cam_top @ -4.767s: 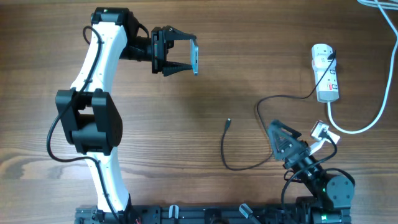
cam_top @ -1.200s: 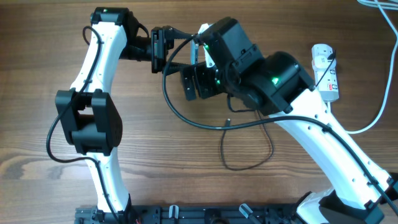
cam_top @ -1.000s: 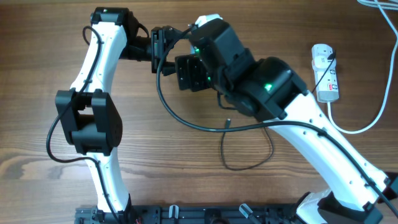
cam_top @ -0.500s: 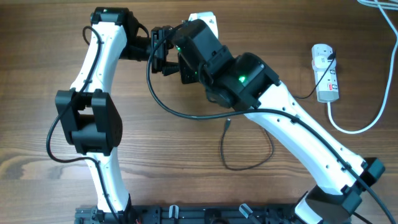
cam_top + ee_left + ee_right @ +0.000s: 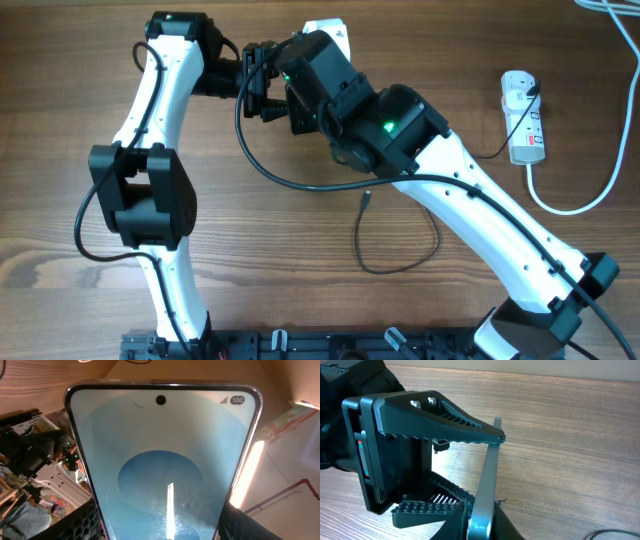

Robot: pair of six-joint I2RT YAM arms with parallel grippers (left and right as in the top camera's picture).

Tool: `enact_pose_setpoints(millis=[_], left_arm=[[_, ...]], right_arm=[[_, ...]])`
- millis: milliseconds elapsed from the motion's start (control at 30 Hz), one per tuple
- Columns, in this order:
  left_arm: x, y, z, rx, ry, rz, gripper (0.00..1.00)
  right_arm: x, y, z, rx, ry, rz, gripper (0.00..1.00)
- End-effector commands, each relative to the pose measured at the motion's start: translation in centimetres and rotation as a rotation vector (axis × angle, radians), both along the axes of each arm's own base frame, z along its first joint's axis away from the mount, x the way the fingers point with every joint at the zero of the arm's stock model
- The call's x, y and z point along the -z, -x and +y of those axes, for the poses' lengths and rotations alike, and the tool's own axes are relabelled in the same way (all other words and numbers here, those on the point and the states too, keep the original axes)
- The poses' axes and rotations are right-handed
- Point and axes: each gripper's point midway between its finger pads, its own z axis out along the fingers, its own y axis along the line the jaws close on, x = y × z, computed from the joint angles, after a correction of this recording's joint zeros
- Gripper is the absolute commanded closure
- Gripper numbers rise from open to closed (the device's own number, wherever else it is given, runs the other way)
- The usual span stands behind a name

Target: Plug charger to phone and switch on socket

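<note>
Now L claw [image 5: 484, 472] grips phone [image 5: 160, 460] edgewise; R claw [image 5: 288, 100] beside it, state unclear.

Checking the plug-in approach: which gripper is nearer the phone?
Left. The left gripper is shut on the phone, clamping it between its fingers. The right gripper is close beside the phone, facing its thin edge; whether it touches can't be told.

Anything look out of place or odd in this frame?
Yes: the charger's connector tip lies loose on the table while the right arm reaches over to the phone clamped in the left claw. Nothing looks spilled or damaged.
</note>
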Motion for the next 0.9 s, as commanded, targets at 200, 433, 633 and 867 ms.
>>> enact_pose_setpoints(millis=[200,433,633,867], left_arm=[[-3.0,0.3,0.2,-0.017,0.049,-0.099,0.28],[-3.0,0.1,0.2,-0.016,0.052,-0.131,0.0],[-3.0,0.1,0.2,-0.017,0.051,-0.092,0.08],[-3.0,0.1,0.2,-0.017,0.049,-0.07,0.29]], right_arm=[[0.1,0.0,0.4,0.014,-0.022,0.015,0.95],[-2.1,-0.8,-1.1,0.413,-0.384,0.053,0.96],[-2.2,-0.1,-2.7,0.992,-0.943,0.255,0.96],[-2.3,-0.3,-3.1,1.106,-1.052,0.258,0.96]])
